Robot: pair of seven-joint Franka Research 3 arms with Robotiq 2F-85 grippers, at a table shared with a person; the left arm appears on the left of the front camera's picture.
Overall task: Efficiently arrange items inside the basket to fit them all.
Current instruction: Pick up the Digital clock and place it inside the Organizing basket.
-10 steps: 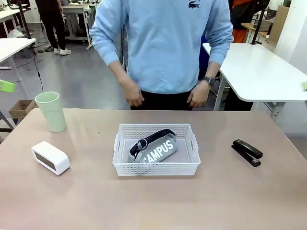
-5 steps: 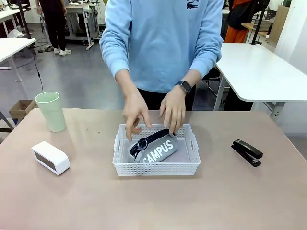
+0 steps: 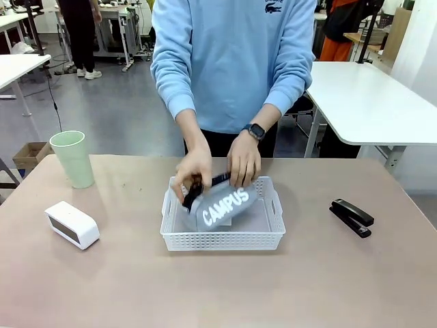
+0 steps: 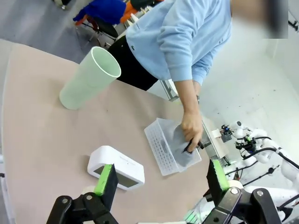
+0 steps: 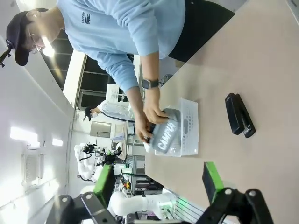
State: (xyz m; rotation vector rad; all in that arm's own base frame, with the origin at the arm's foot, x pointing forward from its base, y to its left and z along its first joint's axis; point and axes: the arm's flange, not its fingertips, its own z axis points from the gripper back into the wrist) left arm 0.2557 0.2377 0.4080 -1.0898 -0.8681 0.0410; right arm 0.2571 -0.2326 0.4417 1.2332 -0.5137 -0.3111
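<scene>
The white perforated basket (image 3: 222,237) sits at the table's middle. Both of the person's hands (image 3: 217,164) grip the grey "CAMPUS" pouch (image 3: 225,205) and hold it tilted up over the basket. The pale green cup (image 3: 72,158) stands at the far left, and the white screen device (image 3: 72,224) lies in front of it. At the right lies the black stapler (image 3: 352,217). My left gripper (image 4: 159,179) is open above the table, with the device (image 4: 116,167) and cup (image 4: 89,79) ahead of it. My right gripper (image 5: 156,179) is open too, looking toward the stapler (image 5: 239,115), basket (image 5: 189,127) and pouch (image 5: 166,135).
The person in a light blue sweatshirt (image 3: 235,61) stands at the table's far edge, leaning over the basket. Other white tables (image 3: 372,102) stand behind. Bare tabletop (image 3: 218,287) stretches in front of the basket.
The person stepped up, brought both hands down into the basket, grasped the pouch and raised it off the basket floor. Cup, device and stapler stayed put.
</scene>
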